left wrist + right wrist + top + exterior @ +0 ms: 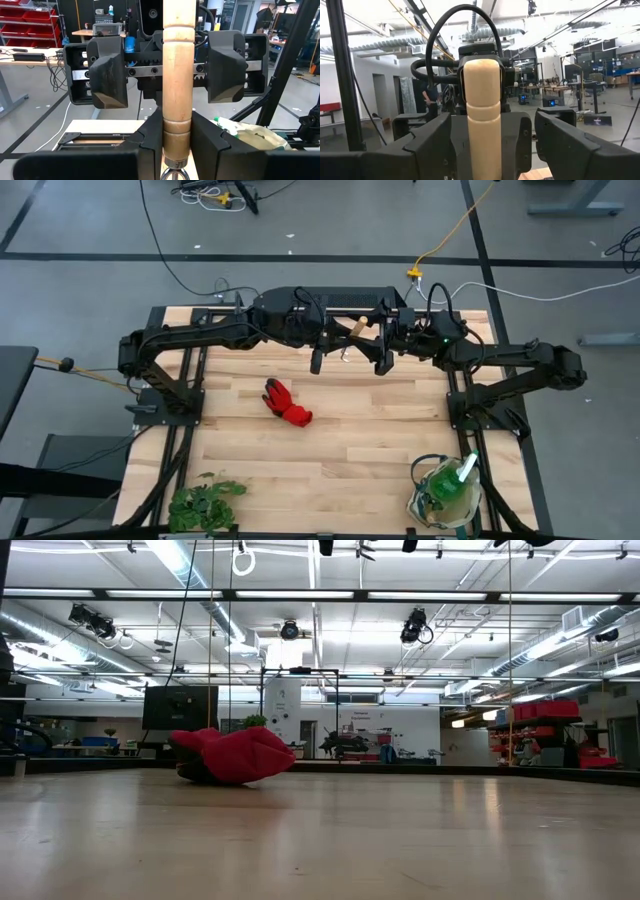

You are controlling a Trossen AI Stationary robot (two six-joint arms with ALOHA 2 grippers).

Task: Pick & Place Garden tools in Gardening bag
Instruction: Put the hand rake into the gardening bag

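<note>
At the lower right of the high view sits the round cream canvas gardening bag [443, 498] with dark green trim, a green spray bottle [447, 478] inside it. A leafy green plant bunch [205, 502] lies lower left. A crumpled red glove [288, 404] rests mid-table. At upper centre, the left gripper [177, 145] is clenched on a turned wooden tool handle [178, 75]; the right gripper [492, 142] faces it, fingers spread wide either side.
</note>
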